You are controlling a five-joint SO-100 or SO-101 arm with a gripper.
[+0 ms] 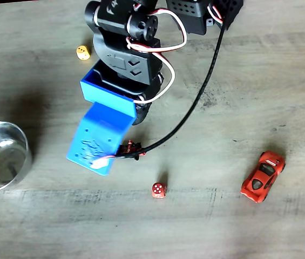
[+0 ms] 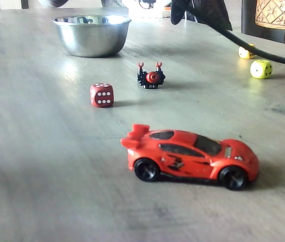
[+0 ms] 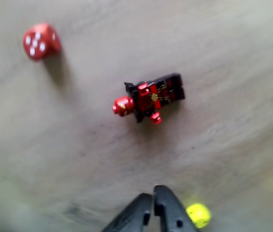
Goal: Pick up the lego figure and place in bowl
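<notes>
Lego figure [image 3: 148, 99] is seen lying flat on bare table [image 3: 233, 159], red die [image 3: 40, 41] well apart; gripper [image 3: 153, 198] is held above it, tips pressed together; bowl [image 1: 1, 156] is parked at the left edge in a fixed view.

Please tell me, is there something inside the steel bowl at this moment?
The bowl looks empty in a fixed view from above: just shiny metal and reflections. Its left part is cut off by the frame. The lego figure lies on the table.
</notes>
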